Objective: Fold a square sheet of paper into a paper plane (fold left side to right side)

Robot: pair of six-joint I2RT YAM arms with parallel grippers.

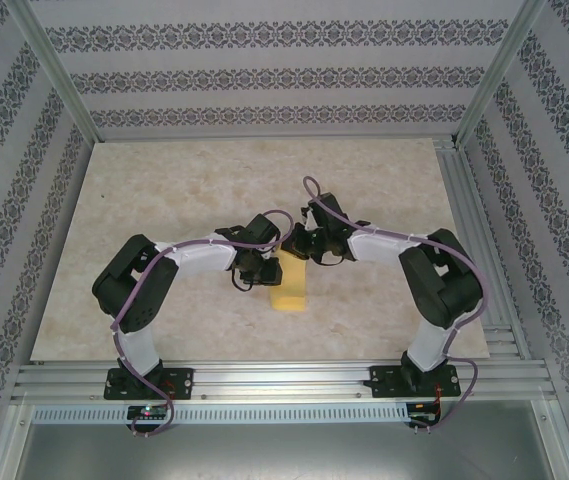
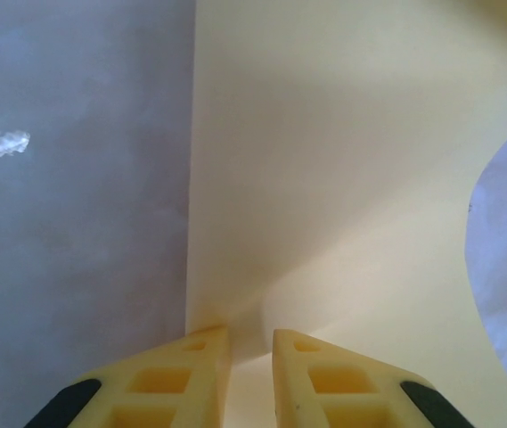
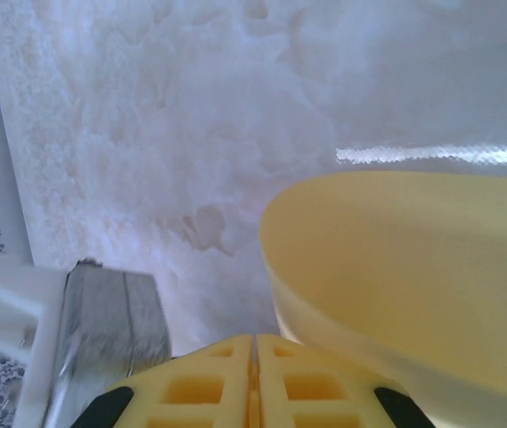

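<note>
At table (image 1: 164, 200) middle, right end effector (image 3: 255, 339) clenched on curled square sheet of paper (image 1: 290, 288). Fold unfinished; left end effector (image 2: 251, 334) state unclear.

One yellow-orange square sheet of paper (image 1: 289, 287) near the centre of one marbled tabletop (image 1: 164, 180). Two robot arms at its near edge: left arm (image 1: 139, 290), right arm (image 1: 442, 285). Two grippers: left gripper (image 2: 251, 337), right gripper (image 3: 255, 339).

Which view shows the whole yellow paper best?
The top external view: the paper is curled up with its upper part hidden under the grippers, so its position is clear but its full outline is not. The left wrist view shows a cropped flat stretch with one straight edge. The right wrist view shows a curled, lifted part up close.
</note>
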